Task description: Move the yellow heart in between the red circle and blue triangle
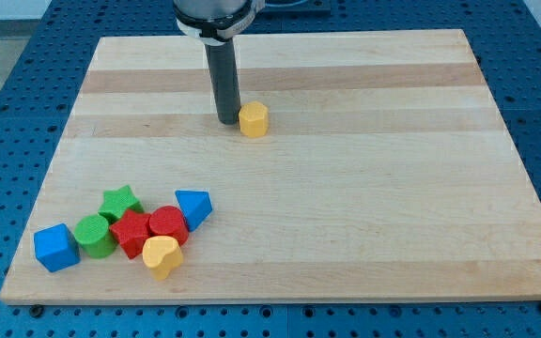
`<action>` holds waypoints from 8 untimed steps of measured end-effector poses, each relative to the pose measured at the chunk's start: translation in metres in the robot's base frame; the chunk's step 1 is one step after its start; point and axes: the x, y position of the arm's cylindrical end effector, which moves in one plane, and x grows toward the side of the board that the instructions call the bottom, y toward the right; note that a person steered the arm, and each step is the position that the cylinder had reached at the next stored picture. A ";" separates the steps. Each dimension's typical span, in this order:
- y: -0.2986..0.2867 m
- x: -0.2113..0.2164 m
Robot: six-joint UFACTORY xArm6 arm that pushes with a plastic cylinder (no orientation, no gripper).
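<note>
The yellow heart (162, 256) lies near the view's bottom left, touching the lower edge of the red circle (168, 225). The blue triangle (193, 207) sits just right of and above the red circle. My tip (227, 121) rests on the board near the view's top centre, just left of a yellow hexagon (254, 120). The tip is far above and to the right of the cluster holding the heart.
A red star-like block (131, 233), a green star (120, 202), a green round block (93, 235) and a blue cube (55, 247) crowd the cluster's left side. The wooden board (346, 207) lies on a blue perforated table.
</note>
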 end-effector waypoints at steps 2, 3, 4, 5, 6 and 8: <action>0.000 0.025; 0.000 0.038; 0.002 0.055; 0.010 0.080; 0.024 0.097; 0.053 0.130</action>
